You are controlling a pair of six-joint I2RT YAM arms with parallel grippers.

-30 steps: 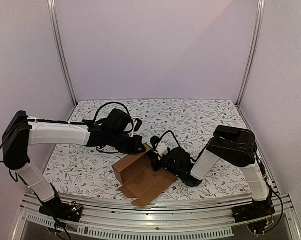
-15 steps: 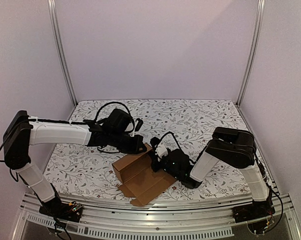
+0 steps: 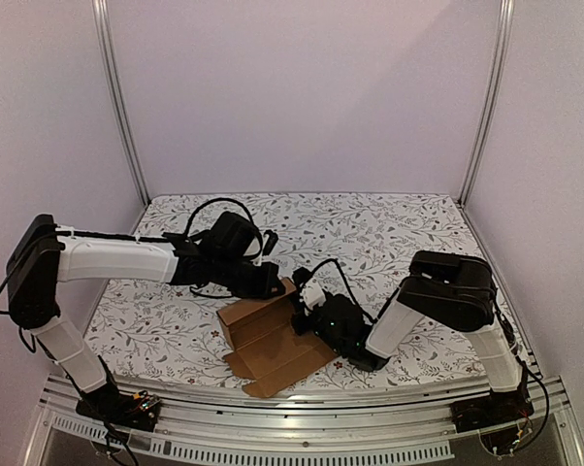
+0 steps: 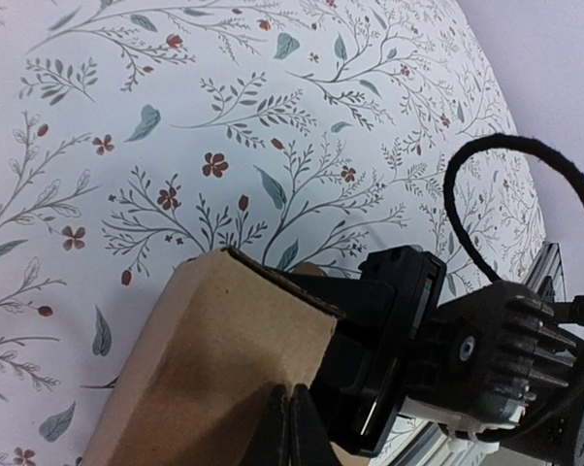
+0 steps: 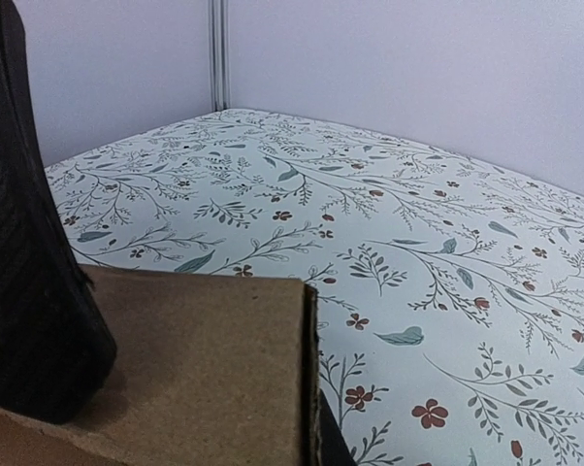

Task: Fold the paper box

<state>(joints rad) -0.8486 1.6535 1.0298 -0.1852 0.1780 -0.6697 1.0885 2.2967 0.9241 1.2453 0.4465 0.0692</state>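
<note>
The paper box (image 3: 273, 338) is a brown cardboard piece, partly folded, lying near the table's front edge with its flaps spread forward. In the left wrist view its upright panel (image 4: 224, 359) fills the lower left. My left gripper (image 4: 290, 427) is shut with nothing between its fingers, its tips pressed against that panel; from above it sits at the box's back edge (image 3: 271, 283). My right gripper (image 3: 307, 313) is at the box's right end. In the right wrist view it (image 5: 313, 432) is shut on a cardboard wall (image 5: 195, 369), one dark finger (image 5: 333, 445) showing beside the wall's edge.
The floral tablecloth (image 3: 370, 233) covers the table. A metal rail (image 3: 302, 398) runs along the front edge just below the box's flaps. Purple walls and metal posts (image 3: 117, 107) enclose the back and sides. The left arm's black body (image 5: 25, 252) stands close at the right wrist camera's left.
My right gripper has closed onto the box's wall and shifted slightly left and forward. The box's front flaps have swung a little to the left. The left arm has barely moved.
</note>
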